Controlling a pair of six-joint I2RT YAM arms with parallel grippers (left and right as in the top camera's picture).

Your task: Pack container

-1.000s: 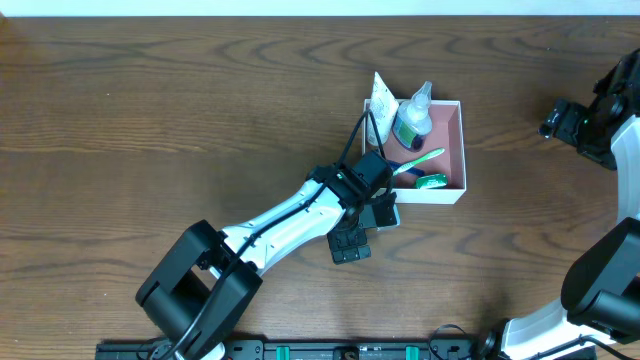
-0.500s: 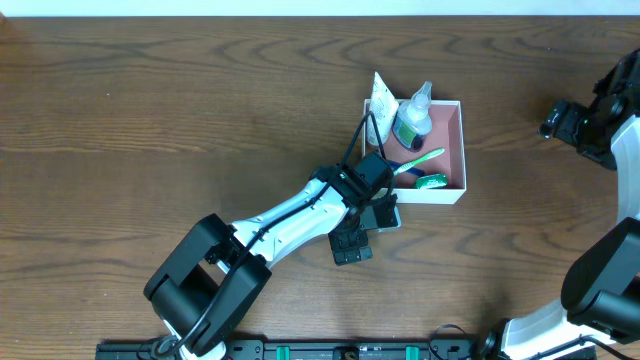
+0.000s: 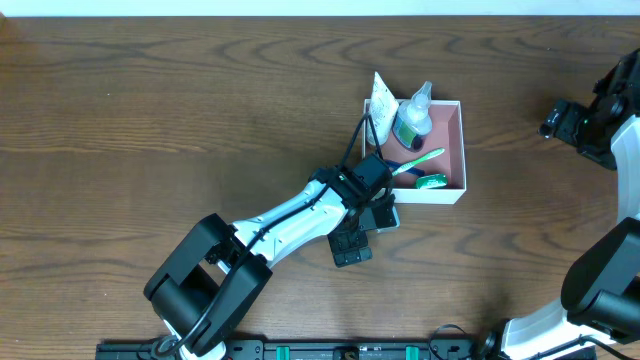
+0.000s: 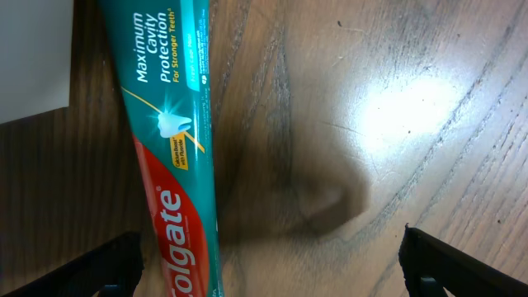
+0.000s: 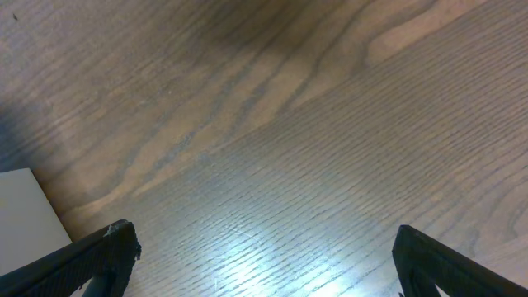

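Wooden table (image 4: 371, 124) below left end effector (image 4: 268, 247), wide open, empty, toothpaste tube (image 4: 169, 124) loose beneath it.

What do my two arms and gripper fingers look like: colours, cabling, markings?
The left arm has white link shells between chunky black joint housings, with thin black cables looping off its wrist. The right arm shows the same white and black build. In both wrist views the fingers are matte black wedges. No markings are readable.

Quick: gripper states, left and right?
Left gripper: open, over the toothpaste tube, not holding it.
Right gripper: open, empty.
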